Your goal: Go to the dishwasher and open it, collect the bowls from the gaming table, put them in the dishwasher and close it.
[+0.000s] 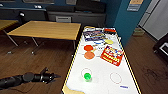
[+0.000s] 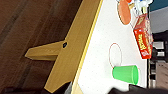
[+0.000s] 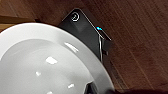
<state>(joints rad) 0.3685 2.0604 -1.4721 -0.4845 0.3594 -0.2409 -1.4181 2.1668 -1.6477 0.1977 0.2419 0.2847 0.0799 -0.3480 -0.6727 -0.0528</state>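
While the left gripper is being held low beside the gaming table, off its yellow edge, how its fingers are set cannot be told. The green bowl is being shown nearest on the white top, apart from the two orange paddles beyond, with a red game box beside those. A reach across the edge is being judged risky: the light green bowl could be tipped or pushed away.

Three cameras: one looking from high up, two looking from close.
The head view is looking down along the gaming table; the left wrist view is sharing its green bowl from beside the edge; the right wrist view is facing the floor.
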